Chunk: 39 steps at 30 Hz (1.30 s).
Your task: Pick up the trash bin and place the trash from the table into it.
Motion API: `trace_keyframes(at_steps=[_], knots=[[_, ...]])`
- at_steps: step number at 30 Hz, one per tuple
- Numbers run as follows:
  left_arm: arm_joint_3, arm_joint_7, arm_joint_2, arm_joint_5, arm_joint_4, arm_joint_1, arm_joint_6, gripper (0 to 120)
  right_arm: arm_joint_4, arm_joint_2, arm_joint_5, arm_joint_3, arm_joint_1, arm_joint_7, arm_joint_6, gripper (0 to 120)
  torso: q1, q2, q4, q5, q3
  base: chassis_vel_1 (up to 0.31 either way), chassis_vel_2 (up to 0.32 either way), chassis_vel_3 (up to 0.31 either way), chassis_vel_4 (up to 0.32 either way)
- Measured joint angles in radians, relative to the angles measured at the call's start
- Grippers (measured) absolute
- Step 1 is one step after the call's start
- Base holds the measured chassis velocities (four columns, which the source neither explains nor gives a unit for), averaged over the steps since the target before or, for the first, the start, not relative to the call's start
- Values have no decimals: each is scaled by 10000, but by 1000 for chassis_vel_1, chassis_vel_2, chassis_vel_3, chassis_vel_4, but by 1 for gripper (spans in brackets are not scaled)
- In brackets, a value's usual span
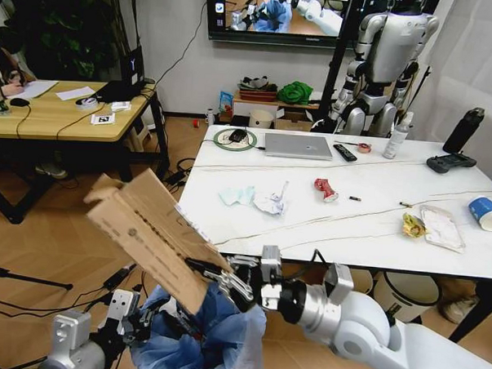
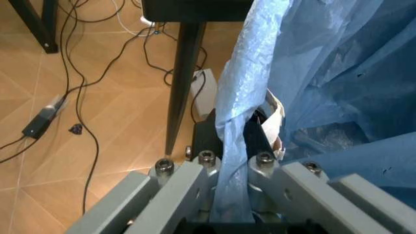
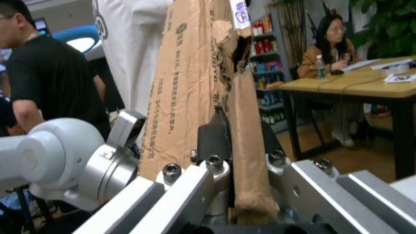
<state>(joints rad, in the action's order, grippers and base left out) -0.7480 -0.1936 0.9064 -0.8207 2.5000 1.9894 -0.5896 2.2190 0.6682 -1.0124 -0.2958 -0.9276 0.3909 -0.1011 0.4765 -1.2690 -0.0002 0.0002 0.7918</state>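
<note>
The right gripper (image 1: pixel 217 275) is clamped on the lower edge of a large torn piece of brown cardboard (image 1: pixel 150 233), which it holds tilted just above the trash bin (image 1: pixel 215 338); in the right wrist view the fingers (image 3: pixel 215 141) press the crumpled cardboard (image 3: pixel 195 87) from both sides. The left gripper (image 1: pixel 138 315) is off the table's near left corner, low by the floor, closed on the light-blue bag (image 2: pixel 240 97) at the bin's rim (the bag's plastic runs down between its fingers (image 2: pixel 256 139)).

The table (image 1: pixel 374 239) bears the rest of the trash: pale-blue and white crumpled paper (image 1: pixel 253 199) left of the middle, a crushed red can (image 1: pixel 325 189) at the middle, a yellow wrapper (image 1: pixel 412 225) touching a clear packet (image 1: pixel 442 227) toward the right edge, and a blue-white paper cup (image 1: pixel 486 213) at the right edge. A laptop (image 1: pixel 298 146) lies at the far edge
</note>
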Motion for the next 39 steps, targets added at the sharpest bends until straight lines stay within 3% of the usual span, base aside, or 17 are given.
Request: trace_keyframes(at_steps=[9, 18, 39], knots=[[19, -11, 56, 39, 0, -8, 0, 0, 244, -428, 425, 807, -1178, 30, 0, 0, 0, 0, 0, -2, 0, 0, 0, 0, 0], [50, -16, 102, 56, 0, -10, -4, 0, 161, -449, 640, 903, -1467, -20, -6, 0, 0, 0, 1, -2, 0, 0, 0, 0, 0], [70, 1, 149, 31, 0, 12, -15, 0, -608, 331, 749, -254, -543, -284, -62, 0, 1, 0, 1, -3, 0, 0, 0, 0, 0]])
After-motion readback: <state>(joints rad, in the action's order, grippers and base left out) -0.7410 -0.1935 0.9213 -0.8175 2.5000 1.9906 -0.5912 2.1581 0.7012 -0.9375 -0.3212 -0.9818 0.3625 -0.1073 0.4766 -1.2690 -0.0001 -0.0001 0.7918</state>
